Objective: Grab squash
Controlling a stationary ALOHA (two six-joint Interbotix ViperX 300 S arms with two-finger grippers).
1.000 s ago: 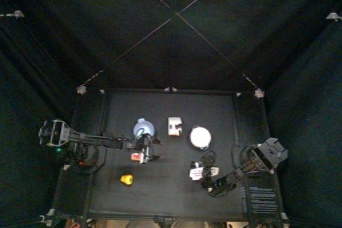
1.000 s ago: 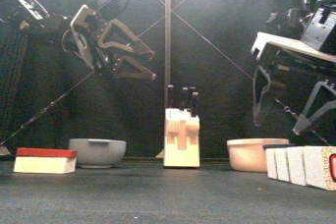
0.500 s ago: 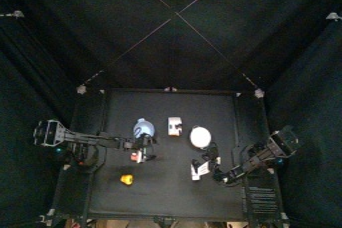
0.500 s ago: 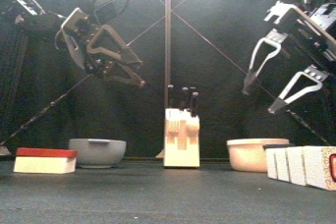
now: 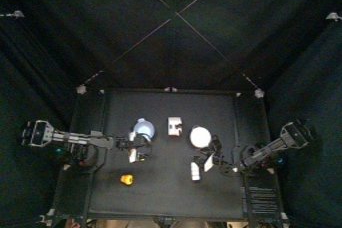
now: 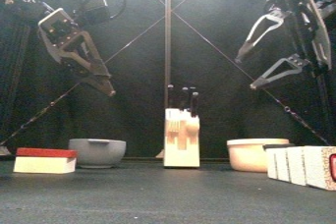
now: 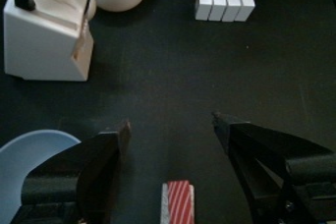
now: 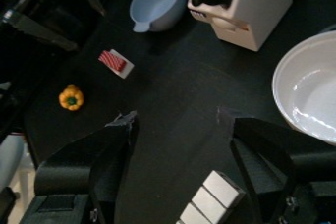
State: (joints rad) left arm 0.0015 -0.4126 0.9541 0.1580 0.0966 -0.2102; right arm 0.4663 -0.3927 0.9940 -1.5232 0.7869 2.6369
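Yellow squash (image 8: 71, 97) lies alone near the red box (image 8: 116, 63); both tools hang apart, clear above.

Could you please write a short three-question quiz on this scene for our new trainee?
1. True or false: the right gripper holds the squash.
2. What stands between the blue bowl and the white bowl in the top view? A) knife block B) red box C) squash
3. Fill in: both grippers, including the left gripper, are ____.

Key: 1 false; 2 A; 3 open.
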